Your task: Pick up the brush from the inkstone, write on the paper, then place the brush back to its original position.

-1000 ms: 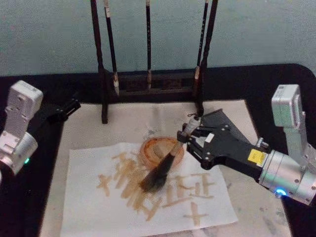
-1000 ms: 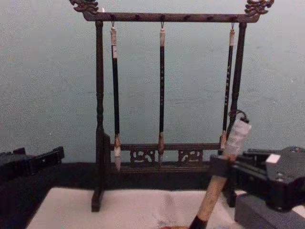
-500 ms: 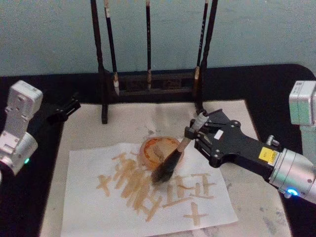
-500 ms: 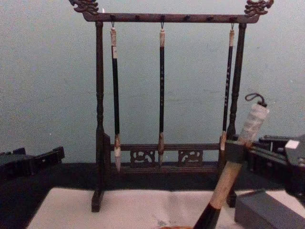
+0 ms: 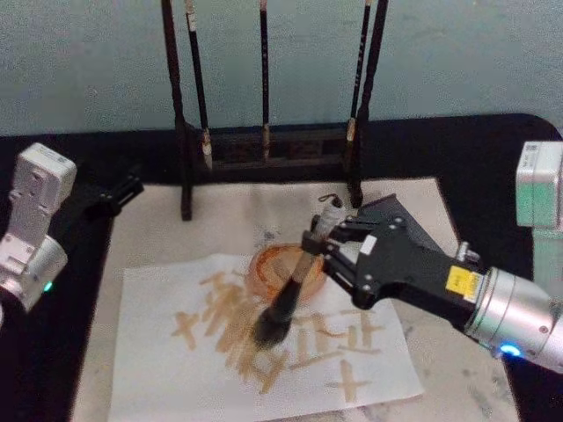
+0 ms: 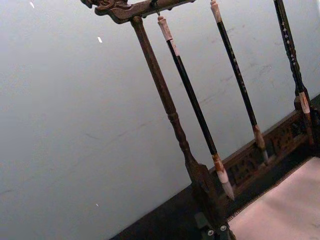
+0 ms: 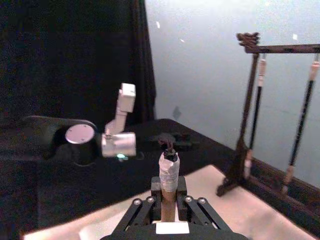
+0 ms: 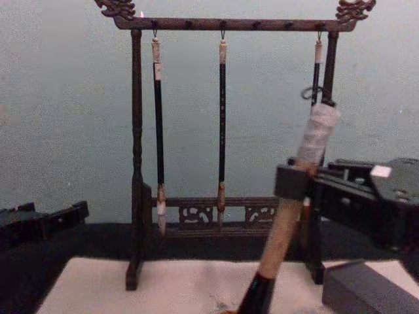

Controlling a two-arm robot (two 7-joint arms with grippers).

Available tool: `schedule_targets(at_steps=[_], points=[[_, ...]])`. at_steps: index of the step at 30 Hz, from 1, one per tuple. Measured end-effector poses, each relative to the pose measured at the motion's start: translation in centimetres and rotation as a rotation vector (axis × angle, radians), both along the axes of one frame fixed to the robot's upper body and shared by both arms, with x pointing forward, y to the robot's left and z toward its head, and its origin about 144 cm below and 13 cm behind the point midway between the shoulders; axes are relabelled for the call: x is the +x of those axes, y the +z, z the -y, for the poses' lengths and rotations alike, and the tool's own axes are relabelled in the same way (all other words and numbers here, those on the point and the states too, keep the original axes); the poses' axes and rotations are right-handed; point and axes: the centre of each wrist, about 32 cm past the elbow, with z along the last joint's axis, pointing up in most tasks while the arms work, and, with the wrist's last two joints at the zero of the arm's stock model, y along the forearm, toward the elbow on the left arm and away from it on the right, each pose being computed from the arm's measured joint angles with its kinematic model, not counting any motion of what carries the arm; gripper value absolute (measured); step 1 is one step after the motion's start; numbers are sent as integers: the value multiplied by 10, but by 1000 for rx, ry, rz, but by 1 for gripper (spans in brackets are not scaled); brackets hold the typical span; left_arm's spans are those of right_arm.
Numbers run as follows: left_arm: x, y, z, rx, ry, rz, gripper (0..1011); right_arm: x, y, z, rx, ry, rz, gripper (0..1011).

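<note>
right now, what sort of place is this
Probably a calligraphy desk in a robot lab: a wooden rack hung with thin brushes, the paper covered in brown strokes, and the right claw gripping the brush. The left claw sits parked at left.

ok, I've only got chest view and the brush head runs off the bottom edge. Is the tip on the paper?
Observer: As far as the head view shows, no. The brush slants down from the right gripper, and its bristles hang above the paper.
Operator: any strokes down?
Observer: Plenty. Tan cross-shaped strokes run across the sheet's middle and right.
Operator: anything under the shaft?
Observer: A round orange-brown dish sits at the sheet's far edge, and the shaft passes over it.
</note>
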Motion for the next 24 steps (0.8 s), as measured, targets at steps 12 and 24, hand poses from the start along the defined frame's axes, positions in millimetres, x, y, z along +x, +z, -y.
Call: schedule_targets(at_steps=[12,24], points=[[0,0,0,0,0,0,1002,5,-11,-20,27,62,-33,178],[0,0,0,0,0,0,1002,7,-29,-16,31,46,-92,178]])
